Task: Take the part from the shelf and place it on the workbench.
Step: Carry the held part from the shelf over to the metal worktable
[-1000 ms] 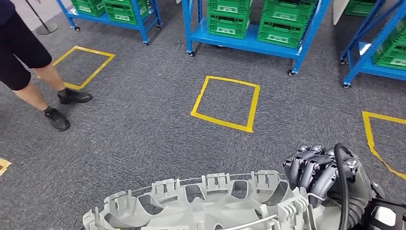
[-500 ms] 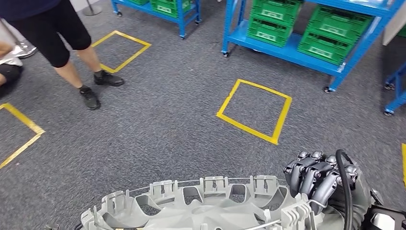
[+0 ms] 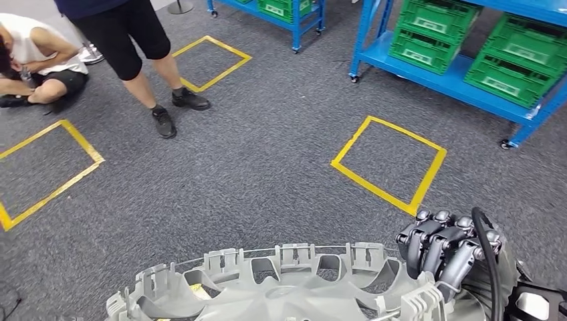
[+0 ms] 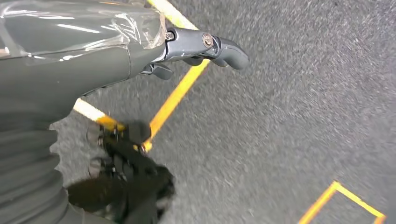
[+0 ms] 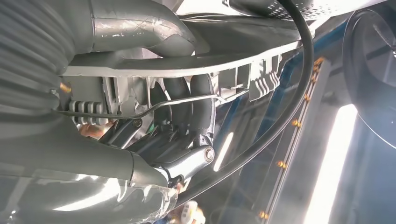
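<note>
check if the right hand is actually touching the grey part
Touching. The head view shows the right hand with its fingers curled over the rim of the grey part; the right wrist view shows fingers wrapped around that rim.

I can read no text, number or brand anywhere. The green crates (image 3: 428, 45) on the blue shelf (image 3: 461, 80) carry pale label strips on their sides, but the print on them is too small for me to make out. A small patch of yellow floor tape shows through an opening in the grey part (image 3: 281, 294) near its rim, with nothing legible on it, and the only floor signs ahead of that part are plain yellow tape squares (image 3: 390, 163) on the carpet, without lettering.
</note>
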